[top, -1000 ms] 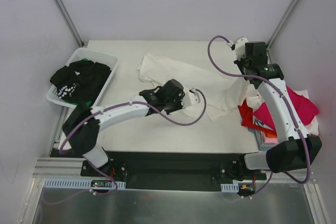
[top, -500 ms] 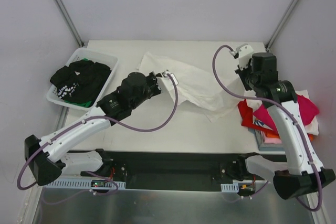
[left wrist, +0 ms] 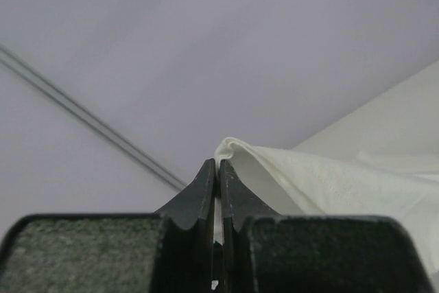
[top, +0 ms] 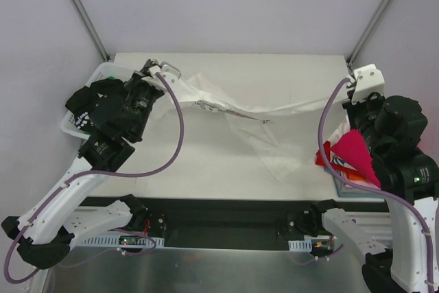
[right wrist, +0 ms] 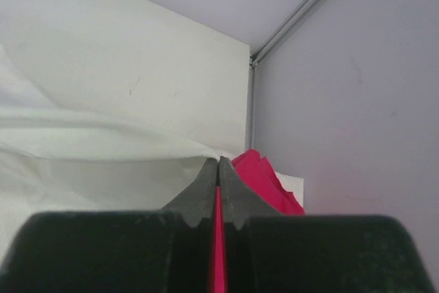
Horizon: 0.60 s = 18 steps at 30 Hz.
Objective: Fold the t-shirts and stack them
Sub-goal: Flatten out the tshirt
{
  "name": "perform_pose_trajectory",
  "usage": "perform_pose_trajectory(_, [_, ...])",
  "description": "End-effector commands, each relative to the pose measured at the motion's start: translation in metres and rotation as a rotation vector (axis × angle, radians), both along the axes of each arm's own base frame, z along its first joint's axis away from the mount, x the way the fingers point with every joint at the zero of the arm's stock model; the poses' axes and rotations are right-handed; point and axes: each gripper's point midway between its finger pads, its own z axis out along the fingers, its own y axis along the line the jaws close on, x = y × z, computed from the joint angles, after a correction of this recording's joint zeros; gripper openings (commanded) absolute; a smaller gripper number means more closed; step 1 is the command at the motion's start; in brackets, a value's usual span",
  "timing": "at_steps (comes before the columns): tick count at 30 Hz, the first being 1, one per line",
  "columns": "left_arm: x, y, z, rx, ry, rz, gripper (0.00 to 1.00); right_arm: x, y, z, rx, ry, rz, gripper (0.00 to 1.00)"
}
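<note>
In the left wrist view, the left gripper (left wrist: 217,169) has its jaws pressed tight on a fold of the white t-shirt (left wrist: 329,183). The cloth runs off to the right.

In the right wrist view, the right gripper (right wrist: 218,168) is clamped just as tight, with white cloth meeting its tips. A magenta t-shirt (right wrist: 264,180) lies just behind.

From above, the white t-shirt hangs like a washing line. It runs from just beside the basket (top: 72,127) to the side of the table (top: 206,183) farthest from the basket, and its lower half droops onto the surface. The arms are probably pulling it apart to spread it flat for folding.

A black t-shirt (top: 103,104) sits in the basket, its white print too small to read. A red t-shirt (top: 322,150) and an orange t-shirt (top: 353,178) are piled with the magenta one, opposite the basket. A small dark mark on the white t-shirt is illegible.
</note>
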Motion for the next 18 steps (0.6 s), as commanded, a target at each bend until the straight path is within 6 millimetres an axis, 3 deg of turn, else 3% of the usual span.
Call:
perform_pose_trajectory(1, [-0.016, 0.039, 0.053, -0.071, -0.129, 0.130, 0.00, 0.001, -0.016, 0.036, -0.042, -0.098, -0.077, 0.01])
perform_pose_trajectory(6, [-0.036, 0.062, 0.074, -0.092, -0.206, 0.173, 0.00, -0.025, -0.027, 0.074, -0.030, -0.214, -0.093, 0.00])
perform_pose_trajectory(11, [-0.060, 0.086, 0.111, -0.123, -0.319, 0.204, 0.00, -0.055, -0.040, 0.105, -0.024, -0.346, -0.123, 0.01])
perform_pose_trajectory(13, [-0.075, 0.099, 0.135, -0.171, -0.379, 0.214, 0.00, -0.063, -0.044, 0.118, -0.006, -0.392, -0.135, 0.01])
perform_pose_trajectory(18, [-0.090, 0.116, 0.159, -0.216, -0.442, 0.251, 0.00, -0.068, -0.048, 0.141, 0.017, -0.455, -0.154, 0.01])
